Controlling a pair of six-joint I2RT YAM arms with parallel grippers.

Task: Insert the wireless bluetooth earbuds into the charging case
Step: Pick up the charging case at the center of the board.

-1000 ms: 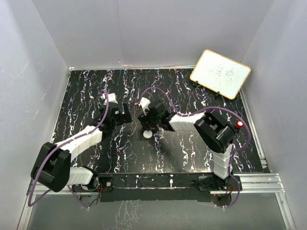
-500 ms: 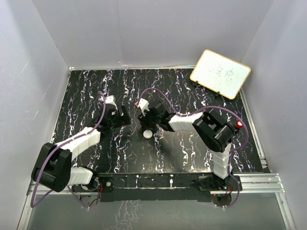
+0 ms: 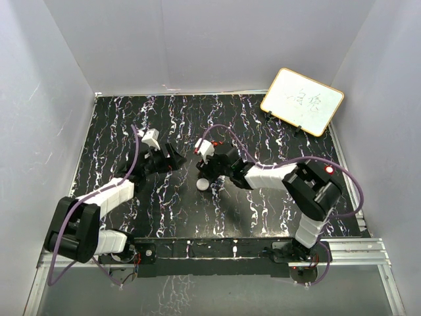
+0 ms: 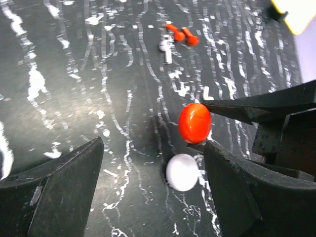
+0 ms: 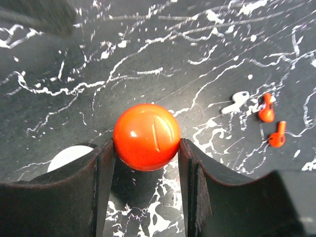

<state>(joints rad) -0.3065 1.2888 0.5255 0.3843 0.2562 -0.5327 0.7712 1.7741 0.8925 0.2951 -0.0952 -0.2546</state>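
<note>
The right gripper (image 5: 146, 148) was found clamped on a glossy red-orange round puck (image 5: 146, 136), with both dark fingers pressed against its sides. Within the last second its jaws had been drawn in from a wider gap, and the arm had been raised a little over the black white-veined tabletop (image 3: 263, 125). The left gripper (image 4: 152, 148) was held apart with nothing between its fingers. It had been narrowed a little and brought nearer the centre, so that the puck was seen just ahead of one of its fingertips. A fine seam was visible across the puck, which was therefore judged to be the charging case, not yet opened. With that grip secured, the case was judged ready to be steadied while its lid was dealt with, and no earbud had yet been touched. The puck was raised off the table. Just beside the right gripper, a white round puck (image 5: 69, 155) lay unmoved. Farther out, the two tiny red earbuds (image 5: 266, 114) lay close together on the tabletop, well apart from both grippers, with a small white piece (image 5: 240, 101) just beside them.
</note>
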